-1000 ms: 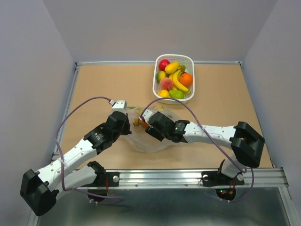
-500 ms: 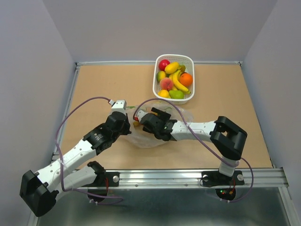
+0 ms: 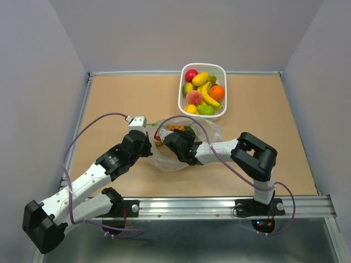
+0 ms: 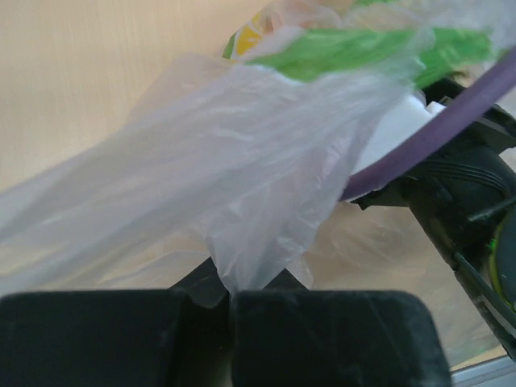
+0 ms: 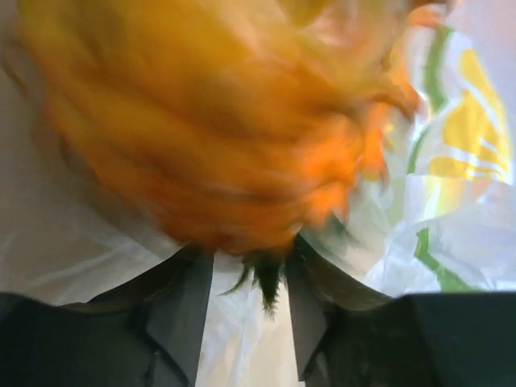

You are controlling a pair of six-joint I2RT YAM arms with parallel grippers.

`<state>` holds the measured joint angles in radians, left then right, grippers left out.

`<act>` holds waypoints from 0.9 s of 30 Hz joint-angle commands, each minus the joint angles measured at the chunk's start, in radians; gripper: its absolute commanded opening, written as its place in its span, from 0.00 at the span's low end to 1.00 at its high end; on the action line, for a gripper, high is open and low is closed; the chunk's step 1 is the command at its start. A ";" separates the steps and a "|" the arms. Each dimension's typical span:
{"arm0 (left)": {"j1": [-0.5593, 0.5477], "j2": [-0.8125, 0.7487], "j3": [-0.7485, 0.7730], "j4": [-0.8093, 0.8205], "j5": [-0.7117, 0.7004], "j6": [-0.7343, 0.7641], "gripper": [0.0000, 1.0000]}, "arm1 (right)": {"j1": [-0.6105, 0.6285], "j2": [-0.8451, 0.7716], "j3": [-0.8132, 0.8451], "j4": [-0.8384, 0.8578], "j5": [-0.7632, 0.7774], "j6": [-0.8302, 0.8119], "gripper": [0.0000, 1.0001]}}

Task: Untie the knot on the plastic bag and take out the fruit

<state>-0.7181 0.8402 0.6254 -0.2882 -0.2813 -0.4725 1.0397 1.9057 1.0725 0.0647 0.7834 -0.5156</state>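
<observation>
Table (image 3: pixel 263 120), seen from above. We log the plastic bag (image 3: pixel 164 160) near the middle of the board, a little toward 7 o'clock. It is crumpled and right up against the white basket (image 3: pixel 203 65) at 12 to 1 o'clock.

Left gripper (image 4: pixel 231 310): sits at the bag's 9 o'clock edge. In its wrist view both fingers are pressed together with a fold of the clear film pinched between them. The film fans up and away from the pinch toward 1 o'clock, with green print showing at the top. A purple cable (image 4: pixel 419 153) of the other arm crosses at 3 o'clock in that view.

Right gripper (image 5: pixel 250 270): reaches in from the bag's 3 o'clock side, forearm across the plastic. Fingers stand partway apart. A pineapple (image 5: pixel 210 121), blurred and orange-yellow, fills the upper half of the wrist view right at the fingertips, and its dark leaf tuft hangs into the gap between them. We cannot tell whether the fingers press on it. Film with yellow-and-green slice prints surrounds it, clearest at 3 o'clock.

From above, the pineapple shows at the bag's 12 o'clock end, just beyond the right gripper.

Basket: an orange (image 3: pixel 217 92) at its 3 o'clock side, a peach (image 3: pixel 193 97) at 8 o'clock, bananas (image 3: pixel 208 96) through the centre, a red apple (image 3: pixel 191 74) at 11 o'clock.
</observation>
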 commanded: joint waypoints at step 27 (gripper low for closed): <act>0.006 -0.012 0.030 0.006 -0.076 -0.014 0.00 | 0.014 -0.542 -0.132 -0.232 -0.679 0.256 0.01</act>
<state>-0.7177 0.8402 0.6254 -0.2886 -0.3183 -0.4751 1.0451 1.4460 0.9649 -0.1528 0.2562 -0.3172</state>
